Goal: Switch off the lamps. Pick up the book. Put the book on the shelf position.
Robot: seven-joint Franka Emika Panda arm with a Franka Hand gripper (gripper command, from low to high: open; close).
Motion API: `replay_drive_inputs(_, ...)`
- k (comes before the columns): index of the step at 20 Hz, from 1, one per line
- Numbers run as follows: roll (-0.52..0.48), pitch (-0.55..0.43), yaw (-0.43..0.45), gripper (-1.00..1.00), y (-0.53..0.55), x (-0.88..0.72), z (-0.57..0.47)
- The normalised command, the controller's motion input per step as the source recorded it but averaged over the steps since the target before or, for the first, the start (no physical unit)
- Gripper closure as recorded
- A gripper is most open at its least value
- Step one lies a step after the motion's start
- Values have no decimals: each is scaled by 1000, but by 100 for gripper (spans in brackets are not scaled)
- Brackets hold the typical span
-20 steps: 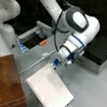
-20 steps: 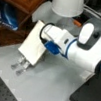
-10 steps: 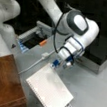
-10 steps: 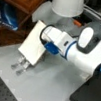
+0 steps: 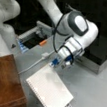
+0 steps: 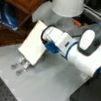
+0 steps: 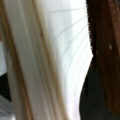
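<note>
The white Panda arm reached down from a front view's top, its upper link slanting toward the right before bending at a bulky grey-capped joint. From there the wrist turned back toward the left and downward, ending in the gripper (image 5: 59,64), which sat low near the middle of the scene. In a front view the forearm lay nearly level, running from the right toward the left, with a blue-trimmed wrist section behind the gripper (image 6: 25,65). Two metal feet by the book showed there, pointing down toward the bottom left. The wrist view showed no part of the gripper.
</note>
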Motion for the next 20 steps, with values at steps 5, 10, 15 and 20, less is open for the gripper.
replay_drive_inputs(5, -472, -138, -13, 100, 73, 88, -287)
replay_drive_inputs(10, -386, -142, 2, 100, 51, 93, -229)
replay_drive_inputs(15, -410, -93, 11, 100, 26, 90, -155)
replay_drive_inputs(20, -389, -87, 17, 100, 23, 86, -145)
